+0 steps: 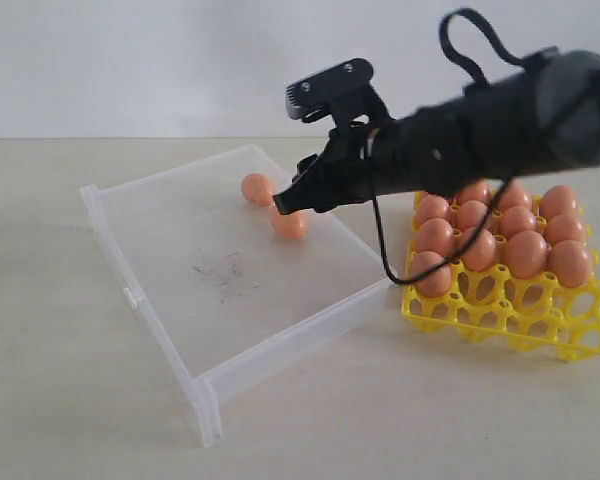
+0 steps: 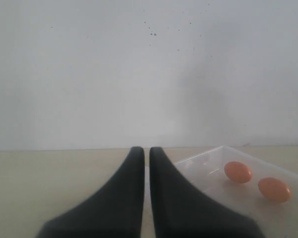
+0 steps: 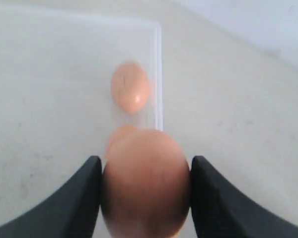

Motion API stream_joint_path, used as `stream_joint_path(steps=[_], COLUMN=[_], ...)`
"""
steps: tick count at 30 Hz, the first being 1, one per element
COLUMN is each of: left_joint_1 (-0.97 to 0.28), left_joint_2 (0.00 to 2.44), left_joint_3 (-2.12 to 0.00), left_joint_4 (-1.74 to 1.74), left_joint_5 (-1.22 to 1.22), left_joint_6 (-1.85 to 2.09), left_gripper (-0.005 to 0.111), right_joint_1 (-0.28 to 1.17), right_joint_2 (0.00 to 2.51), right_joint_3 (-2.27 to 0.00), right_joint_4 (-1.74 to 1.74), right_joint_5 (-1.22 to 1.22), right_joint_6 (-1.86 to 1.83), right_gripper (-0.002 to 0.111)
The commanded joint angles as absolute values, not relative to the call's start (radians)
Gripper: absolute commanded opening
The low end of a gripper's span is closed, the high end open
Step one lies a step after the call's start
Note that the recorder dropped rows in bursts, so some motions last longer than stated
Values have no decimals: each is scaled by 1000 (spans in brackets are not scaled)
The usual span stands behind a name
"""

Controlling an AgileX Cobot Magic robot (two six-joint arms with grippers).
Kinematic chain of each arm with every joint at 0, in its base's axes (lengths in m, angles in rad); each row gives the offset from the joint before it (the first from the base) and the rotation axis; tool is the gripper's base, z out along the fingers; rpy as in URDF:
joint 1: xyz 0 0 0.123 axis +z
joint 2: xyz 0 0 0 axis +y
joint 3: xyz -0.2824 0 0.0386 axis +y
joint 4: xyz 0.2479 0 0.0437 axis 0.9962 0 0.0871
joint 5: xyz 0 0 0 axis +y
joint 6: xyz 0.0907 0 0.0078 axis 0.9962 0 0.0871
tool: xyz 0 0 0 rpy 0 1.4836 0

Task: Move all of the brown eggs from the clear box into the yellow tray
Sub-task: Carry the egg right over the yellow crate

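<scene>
- CLEAR BOX TO TRAY: The clear box lies on the tabletop at the left of the exterior view. The yellow tray sits just beside its right-hand corner. The coming carry likely runs rightward from the box's far corner, toward the right arm's own side.
- The yellow tray appears to hold eggs in four rows. The near row of cups is open and looks the likely landing place.
- The right arm reaches across the middle, over the box's far corner.
- The right fingers clamp a brown egg across its narrow waist. Its long axis runs along the fingers' length.
- The left fingers are pressed nearly together on nothing. They hang off the box's left side, well away from the tray.
- Two more eggs lie loose on the box floor near the far wall, close together but apart.
- Only the right wrist view shows the grip itself.
- In the exterior view the fingers hide the held egg, so whether it is clear of the floor cannot be told.
- The left wrist view shows both loose eggs plainly. The right wrist view shows one, plus an orange patch half hidden behind the held egg.
</scene>
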State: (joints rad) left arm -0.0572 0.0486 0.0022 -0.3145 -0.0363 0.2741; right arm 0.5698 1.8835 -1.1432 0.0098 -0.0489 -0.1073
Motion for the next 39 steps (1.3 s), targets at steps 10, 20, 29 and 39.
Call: stream_joint_path(steps=[10, 20, 29, 39], left_joint_1=[-60, -60, -60, -60], left_joint_2=[53, 53, 53, 53], left_joint_3=[0, 0, 0, 0], left_joint_4=[-319, -319, -319, -319], left_joint_5=[-52, -52, -52, -52], left_joint_6=[279, 279, 279, 279], left_gripper=[4, 4, 4, 4], right_joint_1=[260, 159, 159, 159], right_joint_2=[1688, 1688, 1688, 1748], right_joint_3=[-233, -320, -351, -355], right_joint_4=[-103, -431, -359, -347], right_joint_5=[-1182, -939, -819, -858], right_joint_6=[255, 369, 284, 250], right_gripper=[0, 0, 0, 0])
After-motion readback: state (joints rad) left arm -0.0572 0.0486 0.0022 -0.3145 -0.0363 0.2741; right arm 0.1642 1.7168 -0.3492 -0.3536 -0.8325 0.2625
